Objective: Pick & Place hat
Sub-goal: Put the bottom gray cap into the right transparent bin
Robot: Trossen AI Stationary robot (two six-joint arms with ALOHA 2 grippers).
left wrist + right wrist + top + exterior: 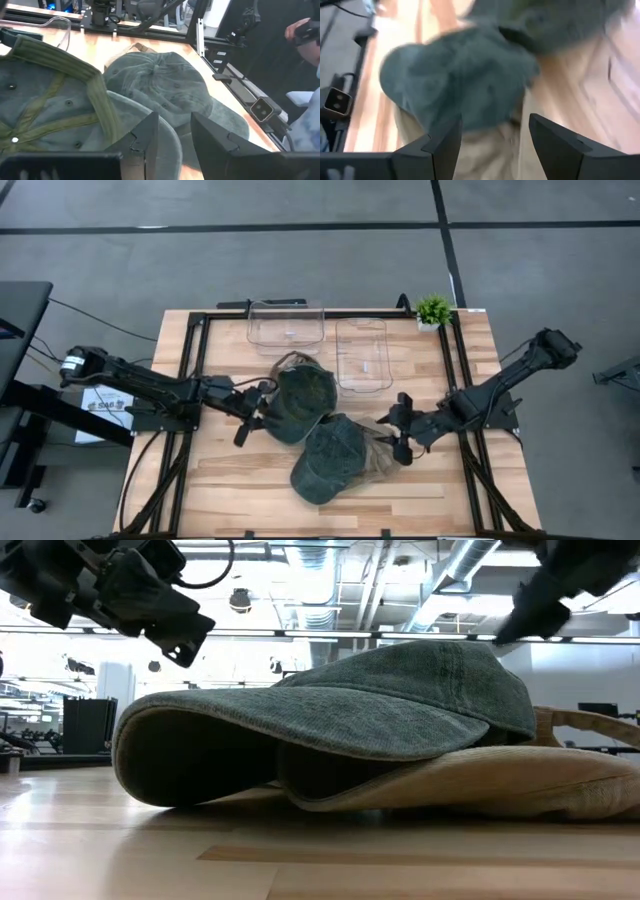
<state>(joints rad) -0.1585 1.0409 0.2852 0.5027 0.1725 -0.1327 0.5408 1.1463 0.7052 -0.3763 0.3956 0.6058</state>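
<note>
left gripper [262, 408] fingers parted, gripping nothing, sitting at edge of upturned green cap [303, 402] | right gripper [398, 427] spread, empty, facing grey-green cap [332, 463] back-side, nearer | tan cap [378, 450] lying underneath

A light wooden slatted counter [230, 480] with a black frame carried two clear plastic bins [286, 323] at 12 o'clock, a small green potted plant [433, 310] at 1 o'clock, one dark green cap [302, 404] near centre, and at 6 o'clock another green cap [328, 464] atop a tan cap [378, 457].
</note>
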